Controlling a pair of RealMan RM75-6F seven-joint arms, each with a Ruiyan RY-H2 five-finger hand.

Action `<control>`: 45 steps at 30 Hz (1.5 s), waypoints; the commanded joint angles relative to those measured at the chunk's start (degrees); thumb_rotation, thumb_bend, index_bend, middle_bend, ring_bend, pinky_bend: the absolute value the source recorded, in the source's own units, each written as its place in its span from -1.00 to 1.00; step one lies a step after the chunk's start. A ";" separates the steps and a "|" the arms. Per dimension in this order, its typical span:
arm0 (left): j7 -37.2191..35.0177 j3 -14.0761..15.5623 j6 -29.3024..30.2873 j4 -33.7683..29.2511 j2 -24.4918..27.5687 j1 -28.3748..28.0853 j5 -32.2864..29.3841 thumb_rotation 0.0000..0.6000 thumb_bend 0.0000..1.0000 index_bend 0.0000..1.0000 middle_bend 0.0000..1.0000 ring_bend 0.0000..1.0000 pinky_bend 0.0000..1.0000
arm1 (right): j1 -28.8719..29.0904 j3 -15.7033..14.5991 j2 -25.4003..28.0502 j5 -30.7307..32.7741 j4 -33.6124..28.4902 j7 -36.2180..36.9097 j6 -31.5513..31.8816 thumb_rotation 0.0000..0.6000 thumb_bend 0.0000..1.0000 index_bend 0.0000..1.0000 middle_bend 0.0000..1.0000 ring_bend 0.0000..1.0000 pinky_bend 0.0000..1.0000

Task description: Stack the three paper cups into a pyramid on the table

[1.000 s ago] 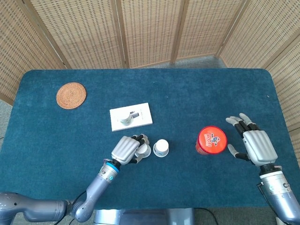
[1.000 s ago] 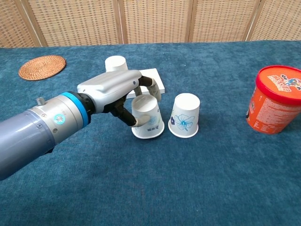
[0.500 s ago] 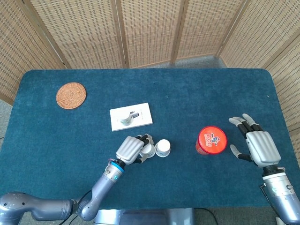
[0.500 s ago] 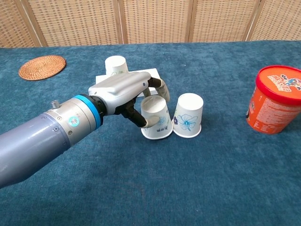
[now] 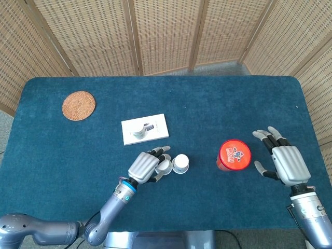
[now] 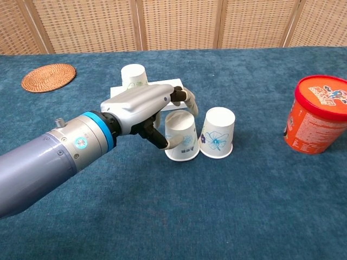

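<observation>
Two white paper cups stand upside down and touching on the blue table: one [image 6: 181, 136] [image 5: 165, 166] on the left, one with a blue flower print [image 6: 217, 132] [image 5: 180, 163] on the right. My left hand [image 6: 142, 106] [image 5: 147, 166] is around the left cup with its fingers [image 6: 186, 98] spread off it, and its thumb lies close by the cup's left side. A third cup [image 6: 134, 75] [image 5: 139, 132] stands upside down on a white card [image 5: 155, 126] farther back. My right hand [image 5: 282, 158] lies open at the right, holding nothing.
A red-lidded orange tub [image 6: 316, 115] [image 5: 234, 154] stands between the cups and my right hand. A woven round coaster [image 6: 49, 77] [image 5: 79, 105] lies at the far left. Wicker screens stand behind the table.
My left hand slid its cup to the right until it touched the flower-print cup, then spread its fingers off it. The right hand has barely moved.
</observation>
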 commanded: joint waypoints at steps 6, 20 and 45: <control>-1.12 0.42 0.90 -0.35 0.47 0.66 1.54 1.00 -0.14 -0.47 -0.79 -0.73 -0.14 | -0.19 -0.08 0.26 -0.07 -0.51 -0.34 0.11 1.00 -0.21 -0.69 -0.63 -1.00 -0.55; 2.30 0.17 3.97 -9.27 8.55 2.58 3.63 1.00 -0.14 -0.72 -1.00 -1.00 -0.52 | -0.38 -0.17 0.54 -0.41 -1.35 -1.17 0.33 1.00 -0.21 -0.70 -0.63 -1.00 -0.55; 17.40 -2.58 -1.62 -18.59 29.62 -2.33 -15.03 1.00 -0.14 -1.00 -1.00 -1.00 -0.96 | -0.37 -0.73 -0.49 -0.17 0.59 -0.68 -0.58 1.00 -0.22 -0.72 -0.63 -1.00 -0.55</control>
